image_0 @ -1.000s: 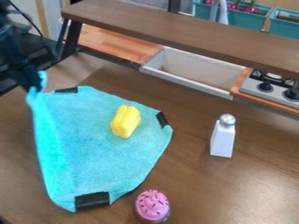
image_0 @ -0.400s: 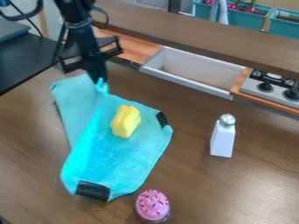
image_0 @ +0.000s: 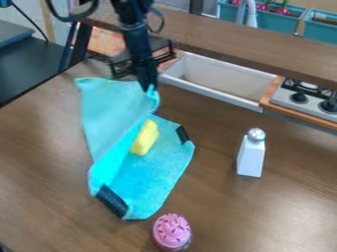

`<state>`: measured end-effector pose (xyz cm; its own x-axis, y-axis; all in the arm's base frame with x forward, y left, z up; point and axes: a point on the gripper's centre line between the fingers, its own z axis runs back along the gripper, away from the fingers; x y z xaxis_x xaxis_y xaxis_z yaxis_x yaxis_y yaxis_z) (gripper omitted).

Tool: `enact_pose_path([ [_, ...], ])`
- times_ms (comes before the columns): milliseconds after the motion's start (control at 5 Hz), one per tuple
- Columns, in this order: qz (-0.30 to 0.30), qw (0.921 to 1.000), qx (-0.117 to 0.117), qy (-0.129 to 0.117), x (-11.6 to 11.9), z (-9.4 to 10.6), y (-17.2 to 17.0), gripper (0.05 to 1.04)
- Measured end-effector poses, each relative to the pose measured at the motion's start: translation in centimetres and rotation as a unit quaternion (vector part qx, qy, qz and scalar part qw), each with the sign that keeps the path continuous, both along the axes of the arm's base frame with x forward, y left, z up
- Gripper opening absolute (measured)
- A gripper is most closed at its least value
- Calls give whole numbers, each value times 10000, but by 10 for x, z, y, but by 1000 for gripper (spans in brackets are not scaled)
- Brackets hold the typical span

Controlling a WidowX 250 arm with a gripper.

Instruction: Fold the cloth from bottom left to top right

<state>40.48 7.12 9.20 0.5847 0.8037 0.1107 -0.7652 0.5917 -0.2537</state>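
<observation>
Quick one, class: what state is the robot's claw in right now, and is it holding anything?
Claw: closed on a pinched-up edge of the blue cloth, above the wooden table.

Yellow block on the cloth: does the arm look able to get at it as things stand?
Probably not right now: the hand holds the turquoise cloth, whose raised fold partly covers the yellow block.

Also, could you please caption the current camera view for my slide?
Part-folded cloth, one edge held up in the jaws, partly hiding a yellow block.
</observation>
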Motion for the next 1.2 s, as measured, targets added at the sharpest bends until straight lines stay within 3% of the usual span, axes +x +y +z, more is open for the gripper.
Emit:
enact_pose_path([
  [200, -58, 9999, 38, 118, 15, -12, -12, 75],
  [400, -250, 9992, 128, 275, 18, -26, -25, 222],
  [800, -558, 9977, 271, 265, 13, -40, -33, 794],
  [1000, -726, 9970, 258, 7, 13, -19, -37, 997],
  [1200, -1170, 9918, 408, -312, 6, 15, -35, 1001],
])
